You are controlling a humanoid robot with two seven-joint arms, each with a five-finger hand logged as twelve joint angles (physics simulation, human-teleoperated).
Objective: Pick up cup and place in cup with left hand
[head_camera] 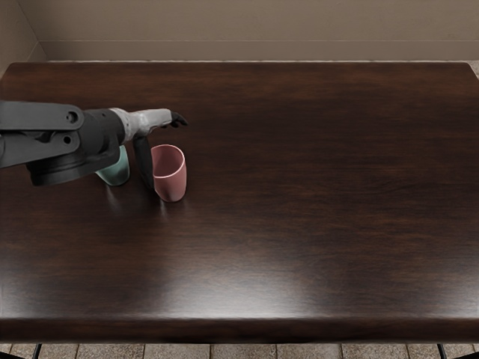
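Well in from the front edge of the surface (299,224), the pink cup (174,184) stands upright beside the left hand (153,122), released, fingers extended; contact is unclear. The forearm (75,161) partly hides the teal cup (117,174).

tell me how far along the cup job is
Nothing looks done: the pink cup and the partly hidden green cup are separate on the table. Nothing seems to be in hand; the left hand looks open, one digit reaching down beside the pink cup. Remaining: grasp one cup, lift it and place it inside the other.
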